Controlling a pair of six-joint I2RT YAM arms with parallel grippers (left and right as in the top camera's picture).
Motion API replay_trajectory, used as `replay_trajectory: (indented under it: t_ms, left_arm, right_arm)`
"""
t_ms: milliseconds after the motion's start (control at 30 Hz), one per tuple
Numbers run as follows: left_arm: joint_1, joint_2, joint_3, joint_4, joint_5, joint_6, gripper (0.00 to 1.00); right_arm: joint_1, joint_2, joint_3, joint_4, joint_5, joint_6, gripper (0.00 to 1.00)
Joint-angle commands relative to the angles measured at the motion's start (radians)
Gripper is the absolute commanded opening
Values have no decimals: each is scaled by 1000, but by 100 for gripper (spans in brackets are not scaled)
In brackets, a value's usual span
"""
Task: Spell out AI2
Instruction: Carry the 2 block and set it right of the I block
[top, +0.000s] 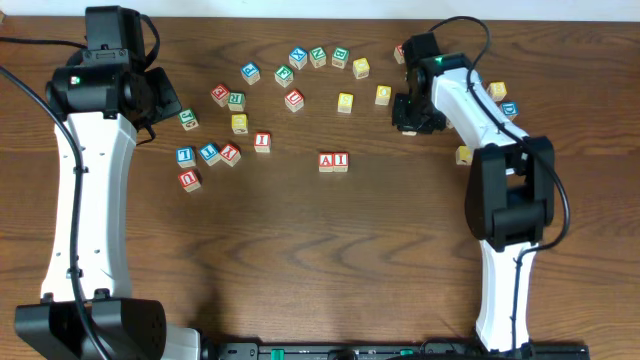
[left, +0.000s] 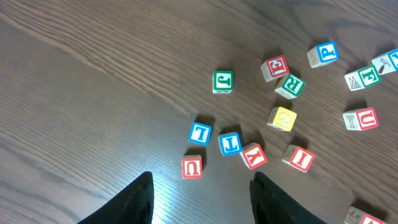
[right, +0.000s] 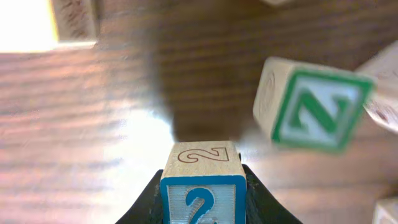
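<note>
The red-framed A block and the red-framed I block sit side by side at the table's middle, touching. My right gripper hovers at the back right, shut on the blue-framed 2 block, which fills the space between its fingers in the right wrist view; the block is hidden under the gripper overhead. My left gripper is open and empty, above the table near the left cluster; overhead it is at the back left.
Several loose letter blocks lie along the back, among them a green N block, a yellow block and a red U block. More blocks lie by the right arm.
</note>
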Motion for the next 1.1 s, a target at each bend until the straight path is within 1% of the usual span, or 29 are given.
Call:
replay_trajectory:
  t_ms: [0, 67, 200, 267, 367, 600, 733, 833, 867, 967, 1067]
  left_arm:
    - [0, 13, -9, -2, -2, -5, 49]
    - [0, 13, -9, -2, -2, -5, 49]
    - [0, 13, -9, -2, -2, -5, 49]
    - [0, 13, -9, -2, -2, -5, 49]
    - [0, 13, -9, -2, -2, -5, 49]
    - [0, 13, -9, -2, -2, -5, 49]
    - [0, 13, -9, -2, -2, -5, 49]
    - [0, 13, -9, -2, -2, -5, 49]
    - [0, 13, -9, -1, -2, -5, 49]
    - [0, 13, -9, 0, -2, -5, 49]
    - [0, 13, -9, 1, -2, -5, 49]
  right_arm:
    - [32, -77, 2, -35, -61, -19, 19]
    - [55, -77, 1, -75, -92, -19, 18]
    - [102, -75, -20, -129, -95, -19, 19]
    - [133, -75, -37, -135, -101, -10, 20]
    - [176, -75, -63, -134, -106, 17, 20]
    - [238, -75, -133, -56, -100, 53, 19]
    - [248, -75, -161, -16, -64, 91, 20]
    - [245, -75, -175, 9, -64, 90, 20]
    - [245, -75, -177, 17, -63, 89, 20]
    - [246, -75, -177, 30, -58, 90, 26]
    - [253, -75, -177, 35, -58, 90, 28]
